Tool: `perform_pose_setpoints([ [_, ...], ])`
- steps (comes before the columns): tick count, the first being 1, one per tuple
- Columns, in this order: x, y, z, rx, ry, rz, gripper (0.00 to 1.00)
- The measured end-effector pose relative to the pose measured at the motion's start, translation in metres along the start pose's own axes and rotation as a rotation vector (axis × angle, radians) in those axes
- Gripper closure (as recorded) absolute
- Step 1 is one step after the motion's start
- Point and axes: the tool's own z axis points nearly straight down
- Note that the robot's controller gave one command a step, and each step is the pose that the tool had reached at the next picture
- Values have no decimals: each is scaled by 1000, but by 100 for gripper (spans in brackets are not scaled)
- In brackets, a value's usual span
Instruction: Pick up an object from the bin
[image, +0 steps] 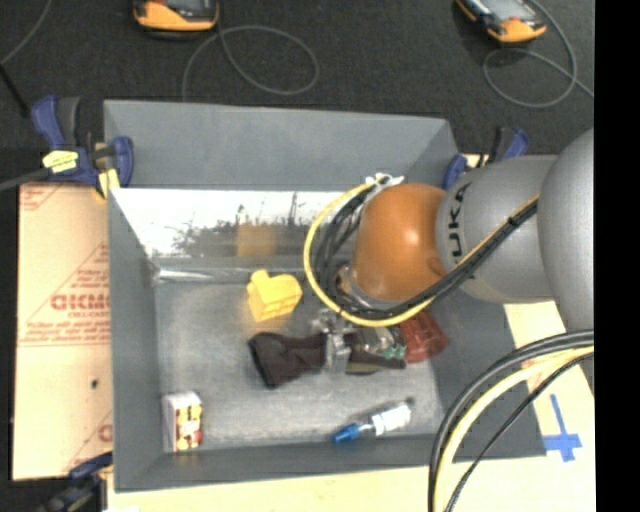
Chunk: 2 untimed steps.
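Observation:
My gripper is low in the middle of the bin, just below the orange wrist cover, and its metal tip touches the right end of a dark brown crumpled cloth. A yellow plastic block lies just up and left of it. A dark red object sits close on the right, partly under the arm. A small green-and-dark piece lies right beside the gripper.
A white tube with a blue cap lies near the bin's front wall. A small white and red box stands in the front left corner. The arm and its cables cover the bin's right rear part.

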Motion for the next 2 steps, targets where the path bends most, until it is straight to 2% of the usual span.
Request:
perform_pose_setpoints([
  [2, 0, 0, 0, 0, 0, 1, 100],
])
